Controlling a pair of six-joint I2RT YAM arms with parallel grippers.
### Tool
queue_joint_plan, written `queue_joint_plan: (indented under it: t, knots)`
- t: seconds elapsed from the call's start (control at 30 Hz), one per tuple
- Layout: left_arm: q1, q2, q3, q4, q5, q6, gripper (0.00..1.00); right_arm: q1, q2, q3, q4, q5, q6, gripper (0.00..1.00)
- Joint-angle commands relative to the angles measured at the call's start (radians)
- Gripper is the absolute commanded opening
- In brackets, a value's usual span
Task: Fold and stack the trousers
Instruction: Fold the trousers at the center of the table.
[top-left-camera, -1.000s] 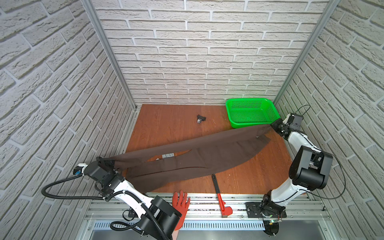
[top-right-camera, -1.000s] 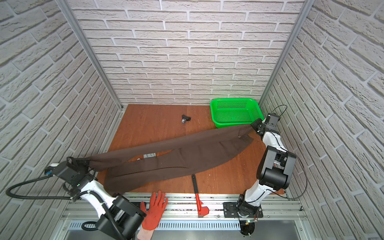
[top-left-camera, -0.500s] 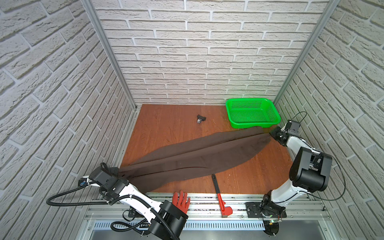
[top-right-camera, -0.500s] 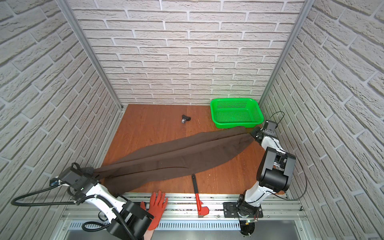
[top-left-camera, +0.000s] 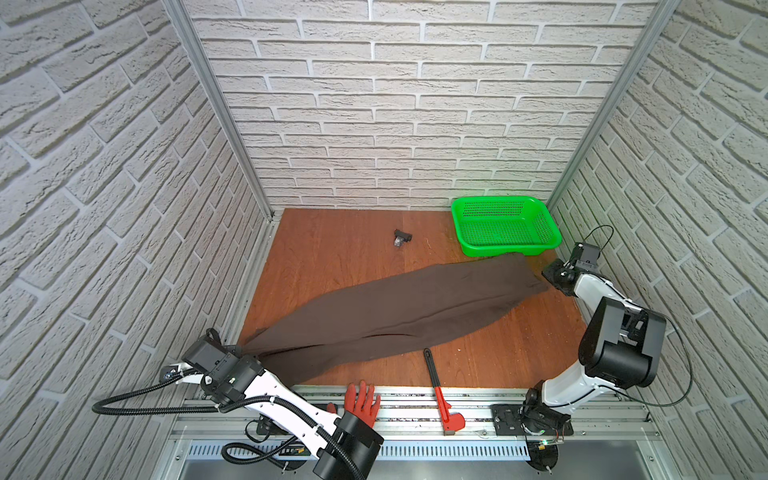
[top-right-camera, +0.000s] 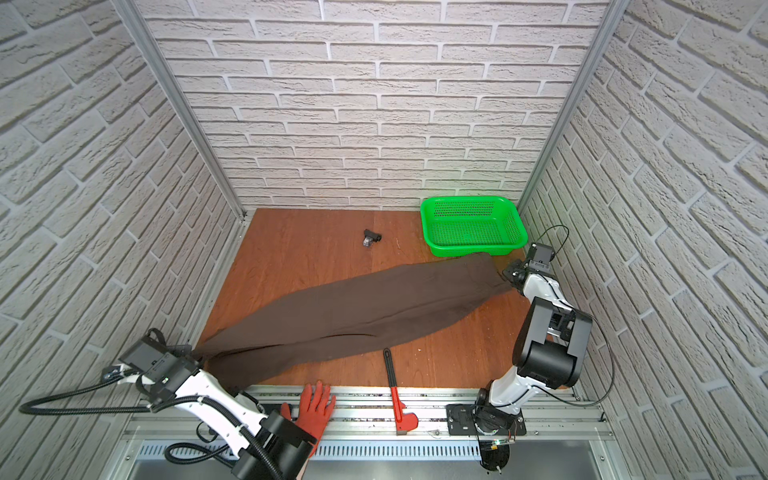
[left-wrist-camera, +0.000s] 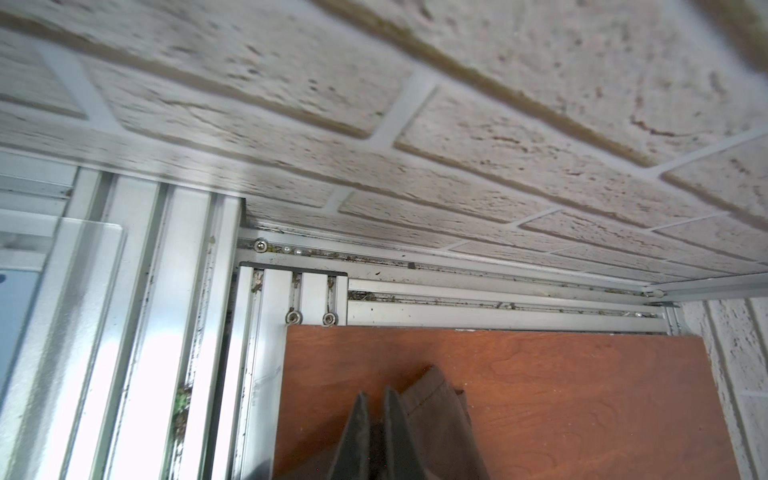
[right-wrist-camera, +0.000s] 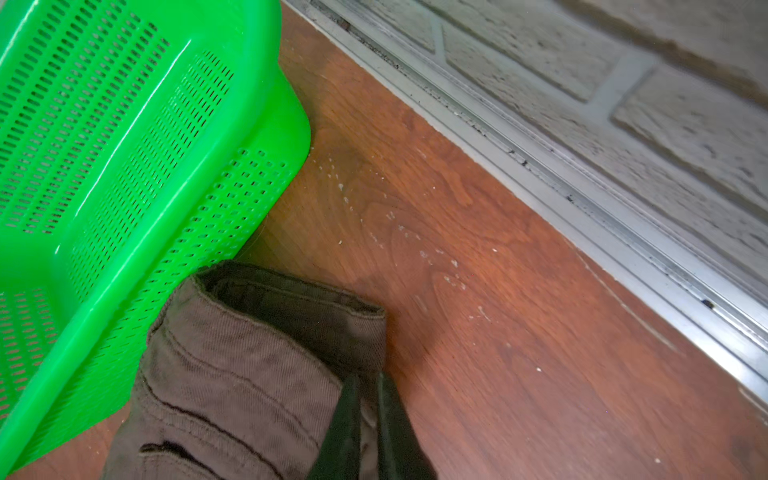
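The dark brown trousers (top-left-camera: 407, 311) (top-right-camera: 365, 307) lie flat on the wooden table, running diagonally from the front left corner to the back right, with the legs together. At the front left corner my left gripper (top-left-camera: 245, 353) (left-wrist-camera: 376, 392) is shut on the leg ends, and a hem (left-wrist-camera: 436, 415) shows beside its fingers. By the right wall my right gripper (top-left-camera: 547, 279) (right-wrist-camera: 368, 376) pinches the corner of the waistband (right-wrist-camera: 232, 353), with cloth still between its narrow jaws. That corner rests on the table just beside the green basket (top-left-camera: 507, 249) (right-wrist-camera: 145, 166).
A small black object (top-left-camera: 401, 238) sits mid-back on the table. A red-headed wrench (top-left-camera: 440, 390) lies across the front edge and rail, and an orange glove (top-left-camera: 361, 401) rests on the rail. Brick walls stand close on three sides.
The trousers, stretched taut above the table a second ago, have come down flat and the gap between the legs has closed. Both grippers have dropped lower, the left one toward the front.
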Motion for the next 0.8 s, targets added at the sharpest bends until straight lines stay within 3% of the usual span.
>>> queue_joint_plan:
  t: [0.0, 0.1, 0.13, 0.23, 0.33, 0.5, 0.77]
  knots:
    - [-0.003, -0.019, 0.038, -0.045, -0.07, 0.02, 0.0, -0.007, -0.033, 0.013, -0.014, 0.034, -0.017, 0.21]
    - [-0.002, -0.026, 0.045, -0.061, -0.074, 0.019, 0.0, -0.005, -0.031, 0.018, -0.017, 0.02, -0.014, 0.27]
    - [-0.002, -0.026, 0.048, -0.059, -0.063, 0.017, 0.08, -0.005, -0.031, 0.022, -0.02, 0.009, -0.013, 0.29]
    - [-0.002, -0.019, 0.061, -0.031, 0.0, 0.008, 0.47, 0.002, -0.033, 0.053, -0.053, -0.038, -0.01, 0.32]
    - [-0.003, -0.004, 0.091, -0.013, 0.06, -0.02, 0.66, 0.042, -0.039, 0.106, -0.127, -0.06, -0.019, 0.36]
    - [-0.018, 0.022, 0.14, 0.025, 0.178, -0.076, 0.79, 0.201, -0.032, 0.207, -0.295, -0.033, -0.07, 0.37]
    - [-0.107, 0.09, 0.211, 0.003, 0.315, -0.119, 0.76, 0.444, 0.029, 0.247, -0.558, -0.021, 0.06, 0.3]
